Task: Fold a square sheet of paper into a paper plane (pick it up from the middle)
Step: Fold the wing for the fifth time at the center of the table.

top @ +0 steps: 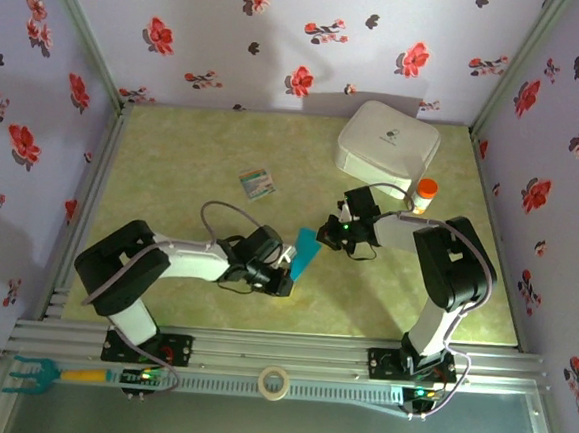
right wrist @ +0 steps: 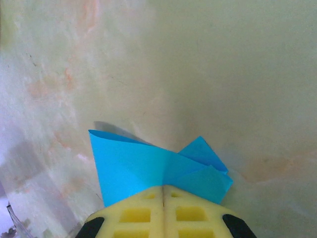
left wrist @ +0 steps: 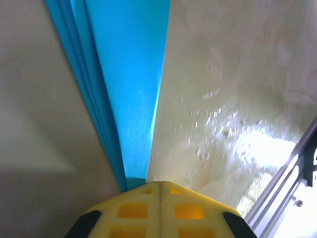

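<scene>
The square sheet of paper is folded into a slim turquoise-blue paper plane (top: 305,253) with lengthwise creases. It lies slantwise at the table's middle, between my two grippers. My left gripper (top: 283,276) sits at its near, narrow end. In the left wrist view the yellow fingertips (left wrist: 143,198) are pressed together, and the left gripper (left wrist: 159,184) is shut beside the narrow tip of the paper plane (left wrist: 129,89). My right gripper (top: 328,235) is at the far, wider end. In the right wrist view it (right wrist: 163,188) is shut on the layered flaps of the paper plane (right wrist: 143,166).
A white rounded box (top: 388,142) stands at the back right, with an orange-capped bottle (top: 426,195) beside it near the right arm. A small multicoloured card (top: 257,183) lies on the green table (top: 175,147). A tape roll (top: 274,383) and a teal tool (top: 31,372) rest on the front rail.
</scene>
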Available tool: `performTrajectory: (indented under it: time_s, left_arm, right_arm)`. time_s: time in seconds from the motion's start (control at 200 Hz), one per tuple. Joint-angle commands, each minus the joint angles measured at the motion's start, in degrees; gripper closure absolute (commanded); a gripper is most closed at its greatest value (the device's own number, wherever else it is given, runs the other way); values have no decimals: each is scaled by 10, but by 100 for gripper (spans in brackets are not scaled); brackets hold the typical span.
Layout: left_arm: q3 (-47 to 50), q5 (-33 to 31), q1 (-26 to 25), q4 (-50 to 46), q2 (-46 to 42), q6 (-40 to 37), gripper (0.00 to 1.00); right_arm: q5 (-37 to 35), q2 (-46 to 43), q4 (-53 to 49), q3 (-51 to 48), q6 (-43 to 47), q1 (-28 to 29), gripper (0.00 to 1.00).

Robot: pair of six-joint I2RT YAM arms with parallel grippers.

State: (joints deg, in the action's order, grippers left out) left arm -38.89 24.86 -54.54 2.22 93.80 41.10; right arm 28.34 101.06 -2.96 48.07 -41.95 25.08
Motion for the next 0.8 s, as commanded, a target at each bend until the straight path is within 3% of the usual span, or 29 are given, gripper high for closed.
performTrajectory:
  time_s: [0.0,0.195,0.525,0.8]
  left_arm:
    - [-3,4,-8,-32,-29,8,97]
    - [-35,-12,-1,23,-43,9,98]
    - [-169,11,42,-41,104,-24,98]
    - [-106,12,33,-57,91,-17,98]
  right_arm:
    - [-45,19,-41,-3,6,-2,100]
    - [-46,17,-42,-3,7,-3,100]
    - [-45,15,-43,-7,8,-3,100]
    - [-48,16,-41,-7,6,-3,100]
